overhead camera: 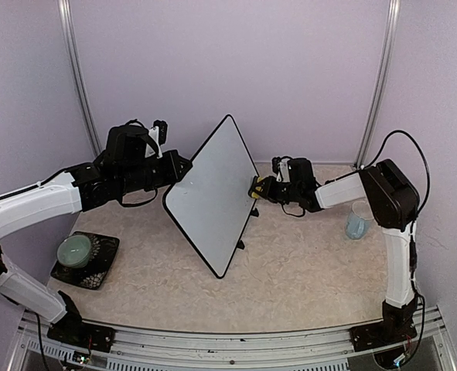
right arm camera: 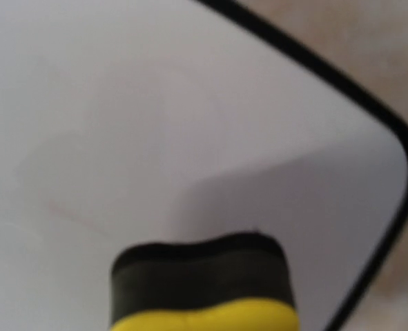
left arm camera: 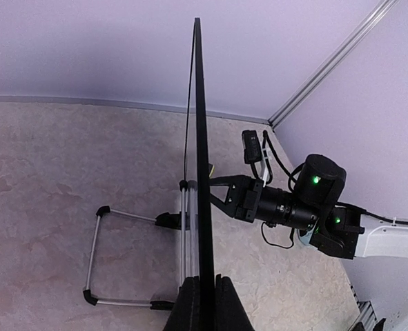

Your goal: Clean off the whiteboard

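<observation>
The whiteboard [overhead camera: 211, 197] stands tilted on one corner in the middle of the table, and its white face shows no dark writing. My left gripper [overhead camera: 179, 171] is shut on its left edge; in the left wrist view the black pads [left arm camera: 187, 307] pinch the thin black frame [left arm camera: 201, 172] seen edge-on. My right gripper [overhead camera: 260, 188] is shut on a yellow eraser [overhead camera: 254, 188] with a black felt face, held at the board's right side. In the right wrist view the eraser [right arm camera: 202, 289] sits right at the white surface [right arm camera: 121, 103] near a rounded corner; its fingers are hidden.
A teal bowl [overhead camera: 75, 250] on a black tray sits at the near left. A pale blue cup [overhead camera: 359, 222] stands under the right arm. The board's wire stand [left arm camera: 93, 255] rests on the table behind it. Walls close in on three sides.
</observation>
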